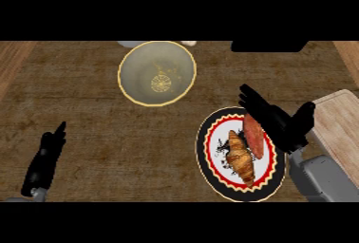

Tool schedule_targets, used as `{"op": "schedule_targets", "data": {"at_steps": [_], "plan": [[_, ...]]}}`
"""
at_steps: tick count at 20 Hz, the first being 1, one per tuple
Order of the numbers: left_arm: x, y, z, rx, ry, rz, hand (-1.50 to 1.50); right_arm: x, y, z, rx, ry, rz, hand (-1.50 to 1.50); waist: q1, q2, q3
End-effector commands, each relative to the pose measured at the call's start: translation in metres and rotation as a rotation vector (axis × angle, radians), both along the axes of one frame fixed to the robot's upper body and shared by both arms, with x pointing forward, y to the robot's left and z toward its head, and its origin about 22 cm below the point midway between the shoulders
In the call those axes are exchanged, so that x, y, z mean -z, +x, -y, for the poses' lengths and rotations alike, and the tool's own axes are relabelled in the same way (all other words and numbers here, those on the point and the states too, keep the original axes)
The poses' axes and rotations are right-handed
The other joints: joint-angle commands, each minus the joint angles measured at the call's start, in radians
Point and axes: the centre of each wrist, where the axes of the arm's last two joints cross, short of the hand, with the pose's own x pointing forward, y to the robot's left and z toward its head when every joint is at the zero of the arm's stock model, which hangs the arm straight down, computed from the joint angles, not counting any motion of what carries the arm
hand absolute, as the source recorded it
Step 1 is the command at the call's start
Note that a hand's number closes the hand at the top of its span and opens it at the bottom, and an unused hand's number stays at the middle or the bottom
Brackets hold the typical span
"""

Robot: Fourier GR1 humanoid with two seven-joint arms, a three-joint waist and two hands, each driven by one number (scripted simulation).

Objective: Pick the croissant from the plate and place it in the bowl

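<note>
While croissant (240, 159) lies on plate (202, 147), step is reach: right hand (273, 121) over plate's far rim, fingers spread, empty. Next: lower, curl round croissant, carry to bowl (140, 61). Left hand (43, 161) rests open, lower left.

No letters, numbers, labels or brand marks can be read anywhere. The bowl (144, 66) carries only a small round wheel-like ornament (161, 83) on its bottom. The plate (209, 137) shows a red and black zigzag rim and a dark figure, neither forming legible characters.
</note>
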Motion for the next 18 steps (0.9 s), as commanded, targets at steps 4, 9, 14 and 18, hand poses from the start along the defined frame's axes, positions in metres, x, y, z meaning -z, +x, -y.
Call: {"op": "schedule_targets", "data": {"at_steps": [4,9,14,18], "plan": [[-0.058,0.038,0.01,0.178,-0.124,0.196,0.0,0.008,-0.01,-0.001,0.271,-0.111,0.109,1.5,-0.042,-0.037,-0.016],[-0.073,0.045,0.035,0.269,-0.253,0.245,0.0,0.015,-0.023,0.018,0.404,-0.505,0.41,-1.5,-0.084,-0.053,-0.018],[-0.089,0.059,0.023,0.337,-0.286,0.273,0.0,0.051,-0.079,-0.059,0.38,-0.455,0.635,-1.5,-0.049,-0.035,-0.016],[-0.091,0.054,0.027,0.342,-0.29,0.285,0.0,0.036,-0.102,-0.085,0.418,-0.547,0.672,-1.5,-0.036,-0.04,-0.018]]}}
